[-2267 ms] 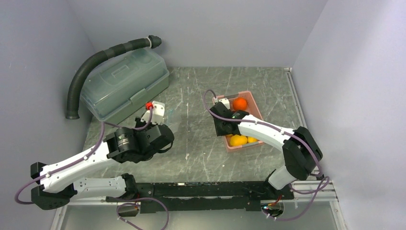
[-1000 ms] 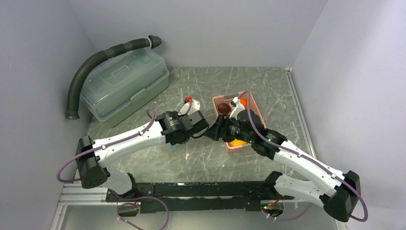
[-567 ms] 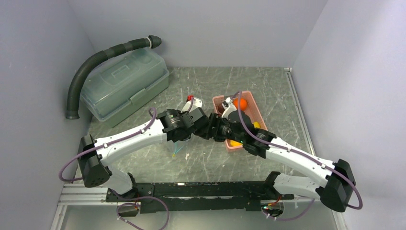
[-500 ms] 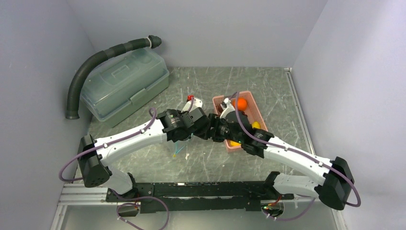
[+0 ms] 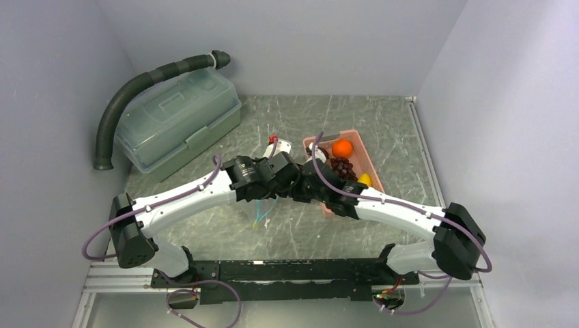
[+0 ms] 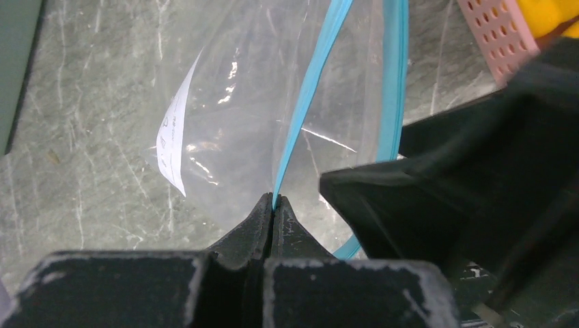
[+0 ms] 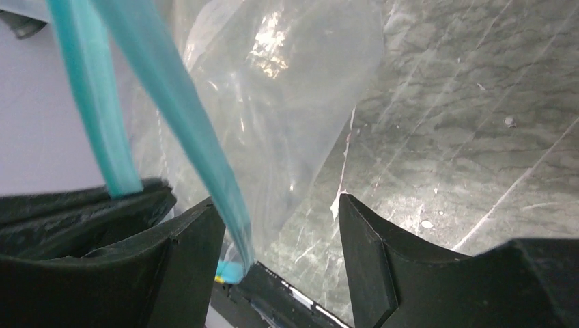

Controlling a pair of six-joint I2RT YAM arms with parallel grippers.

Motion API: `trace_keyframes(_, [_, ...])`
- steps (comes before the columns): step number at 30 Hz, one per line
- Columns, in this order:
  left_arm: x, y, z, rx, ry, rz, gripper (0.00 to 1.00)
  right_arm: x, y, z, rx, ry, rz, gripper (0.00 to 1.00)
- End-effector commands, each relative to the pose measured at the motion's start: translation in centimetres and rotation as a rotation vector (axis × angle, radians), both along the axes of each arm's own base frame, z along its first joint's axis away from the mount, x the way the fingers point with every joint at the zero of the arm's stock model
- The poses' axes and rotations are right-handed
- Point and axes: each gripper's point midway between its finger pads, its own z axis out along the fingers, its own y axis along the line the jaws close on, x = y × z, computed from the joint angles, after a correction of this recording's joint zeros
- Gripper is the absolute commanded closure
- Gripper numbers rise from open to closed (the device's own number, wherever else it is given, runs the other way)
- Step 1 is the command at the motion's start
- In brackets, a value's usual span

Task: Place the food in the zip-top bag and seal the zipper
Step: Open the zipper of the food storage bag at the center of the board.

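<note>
My left gripper (image 5: 285, 180) is shut on the teal zipper (image 6: 307, 102) of the clear zip-top bag (image 6: 232, 116), which hangs below it over the table (image 5: 263, 208). The bag's white label (image 6: 174, 147) shows on the left. My right gripper (image 5: 300, 190) is open, right against the left one; one teal strip (image 7: 181, 109) runs between its jaws beside the left finger (image 7: 188, 239). The pink basket (image 5: 359, 146) holds the orange (image 5: 342, 148), the grape bunch (image 5: 341, 167) and a yellow piece (image 5: 365, 179). The bag looks empty.
A green-grey lidded box (image 5: 177, 119) stands at the back left with a black ribbed hose (image 5: 147, 77) over it. The basket's corner (image 6: 488, 27) sits close to the right of both grippers. Walls close in the left, back and right.
My right arm left the basket and swung left until its open gripper met my left gripper. My left arm carried the bag from the left to the table's middle, where it hangs.
</note>
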Motion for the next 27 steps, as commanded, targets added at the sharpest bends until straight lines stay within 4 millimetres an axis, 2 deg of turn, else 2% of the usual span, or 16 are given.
trace_keyframes(1, [-0.2, -1.0, 1.5, -0.112, -0.013, -0.007, 1.00, 2.1, 1.2, 1.7, 0.022, -0.053, -0.071, 0.37])
trace_keyframes(6, [-0.2, -0.5, 2.3, -0.128, -0.031, 0.017, 1.00, 2.2, 1.5, -0.2, -0.009, -0.020, -0.088, 0.49])
trace_keyframes(9, [-0.2, 0.4, 3.2, -0.147, -0.061, 0.043, 1.00, 2.1, 1.0, -1.4, -0.041, -0.003, -0.104, 0.60])
trace_keyframes(17, [-0.8, 3.1, 5.7, -0.239, -0.135, 0.117, 1.00, 2.2, -0.6, -3.1, -0.113, -0.007, -0.146, 1.00])
trace_keyframes(27, [-1.9, 8.0, 8.2, -0.330, -0.233, 0.235, 1.00, 2.6, 0.3, -5.7, -0.182, 0.025, -0.116, 1.00])
